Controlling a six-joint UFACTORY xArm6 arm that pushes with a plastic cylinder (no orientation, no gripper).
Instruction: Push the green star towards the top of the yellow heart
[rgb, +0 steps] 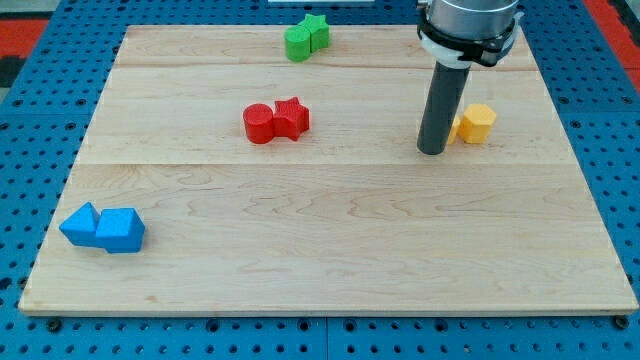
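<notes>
Camera view, first question. Where is my tip?

A: My tip (432, 152) rests on the wooden bench (350, 250), right of centre in the upper half. It stands just beside the yellow block (476, 122), on that block's left side, and the rod hides the block's left edge.

B: Is that yellow block the heart?

A: Its shape is hard to make out. It looks blocky from here, and I cannot tell whether the tip touches it.

B: And the pincer, open or closed?

A: I cannot tell. The arm ends in a straight dark rod, so only the tip shows.

B: Where is the green star?

A: The green star (318, 30) sits near the view's top edge of the bench, a little left of centre. It is well apart from both my tip and the yellow block. A second green block (298, 44) touches it on its left and slightly lower, and its shape is unclear.

B: What else lies on the bench?

A: A red cylinder (259, 124) and a red star (292, 117) sit pressed together left of centre, with the star on the right. Two blue blocks touch each other near the view's bottom left corner, a wedge-like blue one (80, 224) and a blue cube (122, 230). A blue pegboard (40, 100) surrounds the bench.
</notes>
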